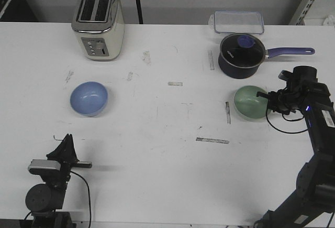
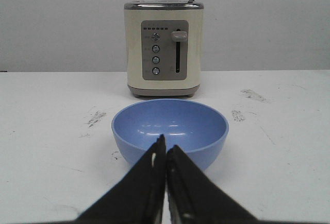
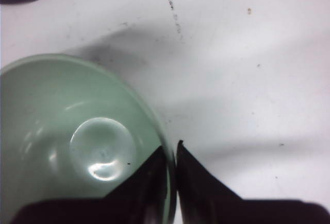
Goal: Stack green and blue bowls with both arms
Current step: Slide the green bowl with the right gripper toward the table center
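On table (image 1: 167, 175), 2 bowls (1 blue (image 1: 89, 98), 1 green (image 1: 249, 102)).

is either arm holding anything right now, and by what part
The right gripper pinches the green bowl by its rim, one jaw inside, one outside. The left gripper is shut on nothing.

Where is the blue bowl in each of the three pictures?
Front view: the blue bowl sits on the left side of the table, in front of the toaster.
Left wrist view: the blue bowl fills the middle, just beyond the left gripper, with the toaster behind it.
Right wrist view: not in it; only the green bowl shows.
Shared landmark: the toaster, in the front and left wrist views.
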Motion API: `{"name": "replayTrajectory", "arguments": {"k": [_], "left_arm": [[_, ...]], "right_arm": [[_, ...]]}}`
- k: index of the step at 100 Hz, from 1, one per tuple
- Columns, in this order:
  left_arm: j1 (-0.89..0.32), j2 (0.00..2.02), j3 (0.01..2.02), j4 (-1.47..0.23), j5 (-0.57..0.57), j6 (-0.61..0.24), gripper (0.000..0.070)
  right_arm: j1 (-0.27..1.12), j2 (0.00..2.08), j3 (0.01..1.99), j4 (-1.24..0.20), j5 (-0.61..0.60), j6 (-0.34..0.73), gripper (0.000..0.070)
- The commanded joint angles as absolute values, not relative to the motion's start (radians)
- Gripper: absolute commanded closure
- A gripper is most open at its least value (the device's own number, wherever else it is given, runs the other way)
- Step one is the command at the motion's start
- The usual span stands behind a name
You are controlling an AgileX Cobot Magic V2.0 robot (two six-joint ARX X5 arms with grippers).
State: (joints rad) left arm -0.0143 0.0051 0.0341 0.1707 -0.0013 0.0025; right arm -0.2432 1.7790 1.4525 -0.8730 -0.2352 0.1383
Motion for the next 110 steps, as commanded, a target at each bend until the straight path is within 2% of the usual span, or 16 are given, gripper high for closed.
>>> {"name": "replayTrajectory", "arguments": {"k": [1, 50, 66, 87, 103, 110], "left_arm": [[-0.012, 0.003, 0.012, 0.181, -0.001, 0.011, 0.0698], [-0.012, 0.003, 0.012, 0.181, -0.001, 0.011, 0.0698], [-0.012, 0.003, 0.012, 0.181, -0.001, 0.011, 0.0698], [-0.012, 0.003, 0.012, 0.181, -0.001, 0.011, 0.0698], [-0.012, 0.003, 0.012, 0.181, -0.001, 0.011, 0.0698], [-0.012, 0.003, 0.012, 0.181, -0.001, 0.011, 0.0698]], "right_arm": [[-0.243, 1.81, 1.471, -0.863, -0.235, 0.134, 0.0693], [-0.24, 1.785, 1.5, -0.889, -0.27, 0.161, 0.0693], [-0.197, 1.763, 1.5, -0.898, -0.274, 0.191, 0.0693], [-0.099, 1.728, 1.5, -0.883, -0.326, 0.241, 0.0693], [0.037, 1.727, 1.5, -0.882, -0.335, 0.25, 0.0693], [0.105, 1.728, 1.5, -0.868, -0.326, 0.286, 0.0693]]}}
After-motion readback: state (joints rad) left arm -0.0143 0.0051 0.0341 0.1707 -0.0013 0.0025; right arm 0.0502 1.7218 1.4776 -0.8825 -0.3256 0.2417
